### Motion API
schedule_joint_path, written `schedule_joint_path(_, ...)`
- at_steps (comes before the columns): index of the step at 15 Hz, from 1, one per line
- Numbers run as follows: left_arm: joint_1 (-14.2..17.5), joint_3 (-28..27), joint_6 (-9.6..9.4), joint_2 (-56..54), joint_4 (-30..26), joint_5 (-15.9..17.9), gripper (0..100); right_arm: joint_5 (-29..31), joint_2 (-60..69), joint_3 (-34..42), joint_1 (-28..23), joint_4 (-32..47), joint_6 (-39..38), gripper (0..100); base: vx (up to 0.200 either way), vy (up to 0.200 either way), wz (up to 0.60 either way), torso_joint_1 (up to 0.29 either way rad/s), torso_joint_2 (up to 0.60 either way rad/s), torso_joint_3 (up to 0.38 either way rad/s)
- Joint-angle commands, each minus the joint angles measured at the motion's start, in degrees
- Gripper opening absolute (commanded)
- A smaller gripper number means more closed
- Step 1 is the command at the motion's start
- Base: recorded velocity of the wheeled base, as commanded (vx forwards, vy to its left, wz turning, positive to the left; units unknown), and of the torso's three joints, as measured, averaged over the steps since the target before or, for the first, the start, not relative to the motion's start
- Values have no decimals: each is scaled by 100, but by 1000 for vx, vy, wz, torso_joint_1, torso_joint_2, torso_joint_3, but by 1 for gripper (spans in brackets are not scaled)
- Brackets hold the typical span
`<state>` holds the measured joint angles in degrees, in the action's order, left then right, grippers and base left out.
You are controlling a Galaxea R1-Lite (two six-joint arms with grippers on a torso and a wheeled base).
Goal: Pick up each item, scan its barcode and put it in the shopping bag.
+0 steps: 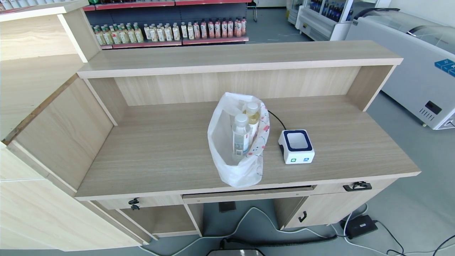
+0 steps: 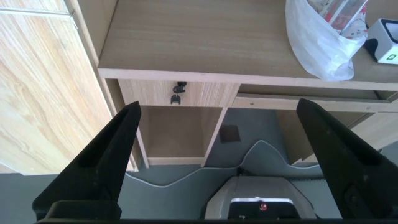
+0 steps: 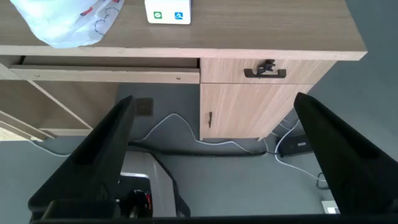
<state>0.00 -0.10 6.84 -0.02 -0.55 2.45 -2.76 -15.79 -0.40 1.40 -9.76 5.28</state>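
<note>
Left gripper [image 2: 219,107], right gripper [image 3: 214,101]: wide, empty

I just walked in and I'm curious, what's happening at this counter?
Nothing is being held right now. Two bottles stand in the white shopping bag on the wooden counter, and the barcode scanner sits beside the bag on the robot's right. The left gripper and right gripper are both open, out in front of the counter. With both bottles bagged, the job looks about finished.
</note>
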Motion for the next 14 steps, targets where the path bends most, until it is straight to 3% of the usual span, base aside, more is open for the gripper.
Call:
schedule_joint_path(1, -9, 1, 2, 2, 2, 1, 100, -23, 1227, 40, 44, 581, -44, 100, 0, 0, 0, 0, 0, 0)
schedule_joint_path(14, 0, 1, 2, 2, -7, 1, 100, 21, 1570, 40, -105, 906, -194, 100, 0, 0, 0, 0, 0, 0)
